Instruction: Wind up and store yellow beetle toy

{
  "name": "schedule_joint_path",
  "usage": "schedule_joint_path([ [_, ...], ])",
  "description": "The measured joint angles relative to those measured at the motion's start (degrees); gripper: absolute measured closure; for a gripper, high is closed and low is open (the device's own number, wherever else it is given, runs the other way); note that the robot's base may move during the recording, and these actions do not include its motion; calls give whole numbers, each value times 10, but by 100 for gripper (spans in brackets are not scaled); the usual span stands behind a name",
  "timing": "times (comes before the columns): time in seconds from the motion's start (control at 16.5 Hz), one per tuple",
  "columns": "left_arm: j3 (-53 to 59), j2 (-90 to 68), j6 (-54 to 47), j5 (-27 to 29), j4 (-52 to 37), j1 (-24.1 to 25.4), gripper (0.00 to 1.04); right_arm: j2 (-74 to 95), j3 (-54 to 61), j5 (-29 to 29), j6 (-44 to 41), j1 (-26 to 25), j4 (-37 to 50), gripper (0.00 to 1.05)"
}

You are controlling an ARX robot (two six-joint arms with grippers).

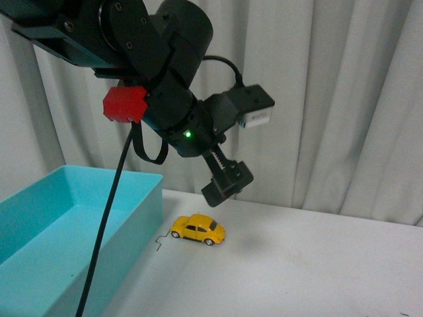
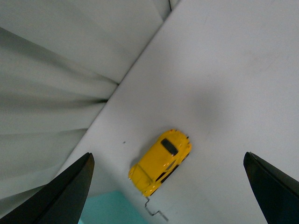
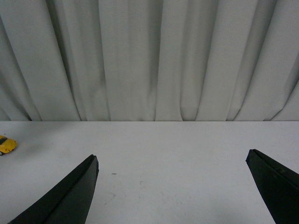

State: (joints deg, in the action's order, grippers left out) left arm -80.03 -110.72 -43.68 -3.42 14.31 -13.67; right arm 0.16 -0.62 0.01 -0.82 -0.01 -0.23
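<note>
Left gripper [image 1: 228, 183] spread wide, empty, hovering over small yellow rounded beetle toy car [image 2: 161, 161]. Toy on white desk [image 1: 310, 264] directly below, untouched. Right gripper [image 3: 173, 186] also spread, empty, toy far off to its side.

Risk: toy lies diagonal to jaws. Off-centre close likely sets wheels rolling, body slips out, or finger snags thin bent wire [image 1: 159, 243] beside toy's end nearest turquoise plastic bin [image 1: 132, 218].

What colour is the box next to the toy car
The box is turquoise, clearest in the front view.
</note>
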Motion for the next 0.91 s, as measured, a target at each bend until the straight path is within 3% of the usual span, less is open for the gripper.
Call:
schedule_joint_path([
  [0.12, -40, -45, -121, 29, 44, 0, 7, 0, 0, 0, 0, 0, 0, 7],
  [0.36, -105, -122, -259, 59, 96, -3, 7, 0, 0, 0, 0, 0, 0, 7],
  [0.91, -288, -282, -360, 84, 212, 15, 7, 0, 0, 0, 0, 0, 0, 7],
])
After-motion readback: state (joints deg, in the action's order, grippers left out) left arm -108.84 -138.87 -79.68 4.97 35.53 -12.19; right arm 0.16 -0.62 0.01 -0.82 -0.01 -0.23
